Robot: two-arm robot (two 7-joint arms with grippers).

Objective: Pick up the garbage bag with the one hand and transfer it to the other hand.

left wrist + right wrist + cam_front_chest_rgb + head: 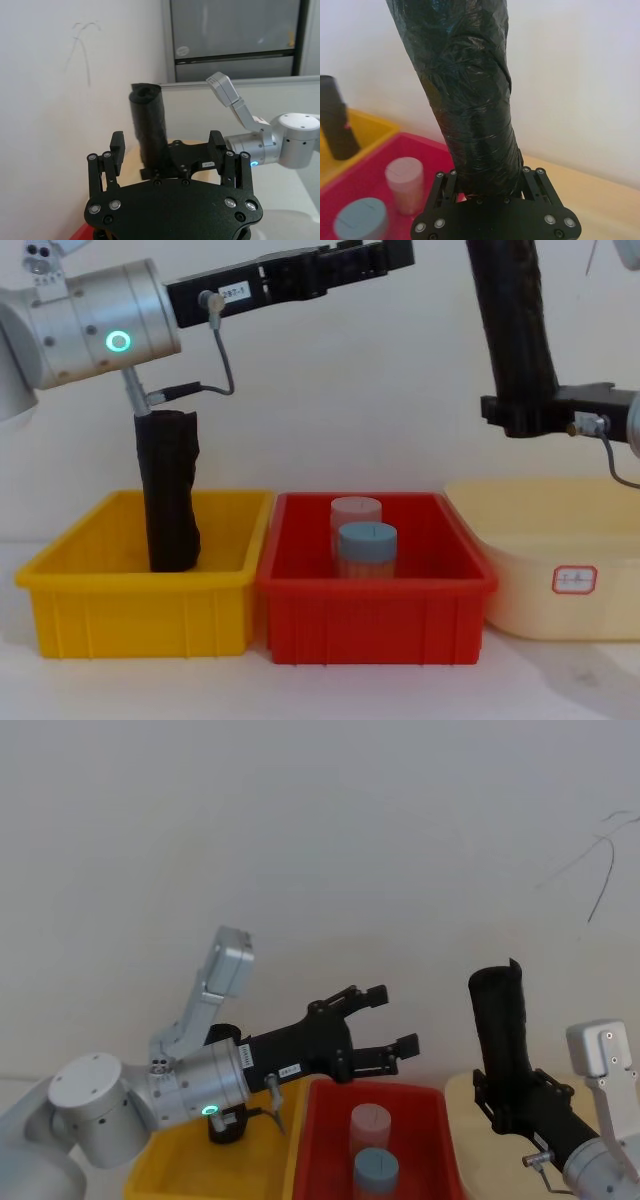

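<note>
My right gripper clamps the wrinkled black rolled plastic garbage bag upright, low down, while my left gripper, jaws wide, faces it from apart.

Lab test bench: bare white wall, yellow bin, red bin, labelled cream tub.

Three bins, two jars, two rolls

the garbage bag runs off the chest view's top edge, its lower end hidden in the right gripper, the pink jar and blue jar blur, and the label on the cream tub is too small to read.
</note>
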